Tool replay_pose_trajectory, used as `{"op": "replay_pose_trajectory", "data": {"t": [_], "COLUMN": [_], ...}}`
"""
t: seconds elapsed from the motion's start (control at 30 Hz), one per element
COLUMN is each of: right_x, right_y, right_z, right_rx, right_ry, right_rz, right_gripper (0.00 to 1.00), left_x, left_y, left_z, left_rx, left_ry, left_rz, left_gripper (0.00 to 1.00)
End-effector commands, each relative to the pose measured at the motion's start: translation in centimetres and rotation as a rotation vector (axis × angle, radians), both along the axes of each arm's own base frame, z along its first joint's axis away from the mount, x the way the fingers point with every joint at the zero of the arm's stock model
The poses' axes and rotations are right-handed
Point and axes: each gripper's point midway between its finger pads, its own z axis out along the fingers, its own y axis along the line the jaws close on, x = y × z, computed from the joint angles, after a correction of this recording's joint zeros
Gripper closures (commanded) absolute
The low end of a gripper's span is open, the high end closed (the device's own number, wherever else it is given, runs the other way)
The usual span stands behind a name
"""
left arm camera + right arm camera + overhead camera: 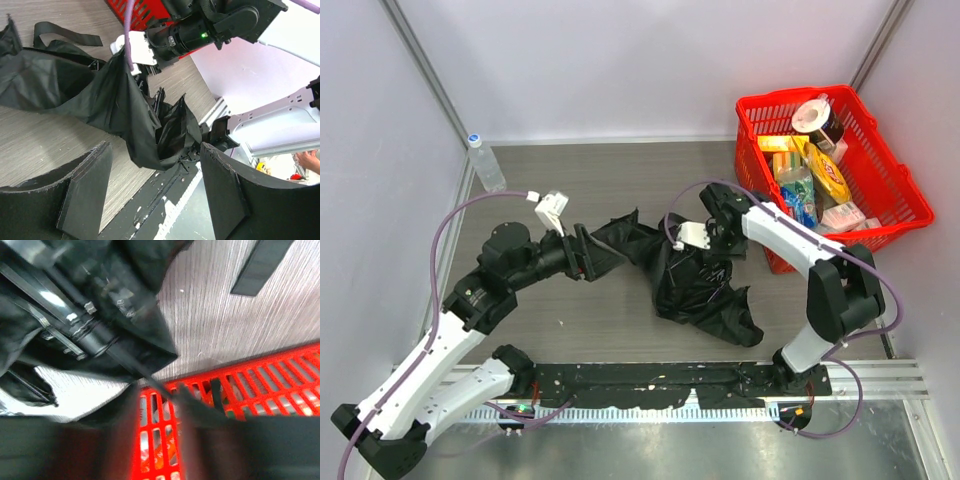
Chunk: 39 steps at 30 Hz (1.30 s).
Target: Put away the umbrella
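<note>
Right gripper is closing at the umbrella, its fingers still apart. Left gripper sits wide open at the edge.

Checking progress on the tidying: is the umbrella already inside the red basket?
No, the umbrella lies crumpled on the table, to the left of the red basket.

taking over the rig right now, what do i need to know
Left gripper: open, at the umbrella's left edge, holding nothing.
Right gripper: partly open and closing at the umbrella, lifting nothing yet, close to the basket.
Umbrella: loose and crumpled on the table, strap lying free.
Done: nothing bundled or stowed yet.
Left to do: gather the canopy, bundle it, put it away.
</note>
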Motion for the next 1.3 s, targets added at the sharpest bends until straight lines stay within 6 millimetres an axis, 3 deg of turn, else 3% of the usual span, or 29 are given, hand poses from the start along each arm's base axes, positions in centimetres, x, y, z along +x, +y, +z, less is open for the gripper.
{"op": "replay_pose_trajectory", "data": {"t": [0.0,0.07,0.1,0.3,0.33,0.43,0.47,0.5,0.6,0.63,0.7,0.73,0.77,0.8,0.83,0.9,0.97,1.03,1.13,1.2,1.27], "right_x": [2.7,3.4,3.6,7.1,7.2,9.5,10.0,10.7,12.0,11.4,10.6,9.4,9.1,8.2,8.0,7.9,7.9,7.0,4.9,4.3,3.3], "right_y": [0.3,0.9,1.1,3.9,5.2,7.6,8.2,8.5,9.2,8.1,7.5,6.9,7.3,7.0,7.0,5.8,4.1,3.7,4.5,3.4,3.6], "right_z": [-0.1,0.9,1.8,10.3,12.2,18.6,18.8,20.8,20.3,17.5,14.3,13.1,12.8,12.3,12.7,12.1,12.3,12.1,11.0,10.8,10.1], "right_rx": [-0.005,0.023,0.043,0.111,0.133,0.340,0.376,0.440,0.461,0.428,0.446,0.478,0.597,0.657,0.740,0.765,0.771,0.750,0.697,0.648,0.629], "right_ry": [-0.107,-0.164,-0.203,-0.691,-0.763,-1.056,-1.059,-1.075,-0.951,-0.826,-0.690,-0.647,-0.591,-0.548,-0.539,-0.560,-0.596,-0.560,-0.412,-0.424,-0.374], "right_rz": [0.048,0.050,0.046,0.028,0.068,-0.048,-0.083,-0.167,-0.284,-0.346,-0.395,-0.412,-0.473,-0.514,-0.597,-0.787,-1.009,-1.107,-1.092,-1.136,-1.119], "right_gripper": [0.79,0.86,0.99,0.99,0.99,0.99,0.99,0.99,0.99,0.99,0.96,0.70,0.59,0.50,0.46,0.28,0.25,0.25,0.25,0.25,0.25], "left_x": [0.0,0.1,0.2,1.9,2.2,3.2,3.2,3.2,2.7,2.6,2.5,2.6,2.9,3.3,3.5,5.1,7.0,9.0,12.7,14.5,15.4], "left_y": [0.7,1.1,1.3,3.3,4.0,7.0,8.1,8.9,9.9,9.6,8.4,7.4,6.5,5.2,3.6,1.2,-0.7,-3.3,-5.9,-7.1,-8.8], "left_z": [1.5,1.6,1.8,4.3,5.0,8.3,9.4,10.4,12.6,12.7,12.1,11.7,10.9,9.6,8.4,4.8,1.6,-1.7,-5.5,-7.5,-8.9], "left_rx": [0.015,0.036,0.045,0.105,0.111,0.102,0.090,0.078,0.040,0.032,0.013,-0.007,-0.024,-0.037,-0.055,-0.040,-0.007,0.030,0.071,0.137,0.165], "left_ry": [-0.063,-0.072,-0.077,-0.145,-0.164,-0.254,-0.286,-0.316,-0.359,-0.348,-0.308,-0.286,-0.257,-0.210,-0.157,-0.026,0.105,0.195,0.269,0.301,0.327], "left_rz": [0.019,0.035,0.046,0.175,0.210,0.378,0.431,0.469,0.505,0.489,0.440,0.411,0.383,0.347,0.299,0.263,0.258,0.215,0.219,0.206,0.173], "left_gripper": [0.27,0.28,0.28,0.29,0.28,0.26,0.25,0.22,0.21,0.21,0.21,0.20,0.17,0.13,0.01,0.00,0.00,0.00,0.00,0.00,0.13]}}
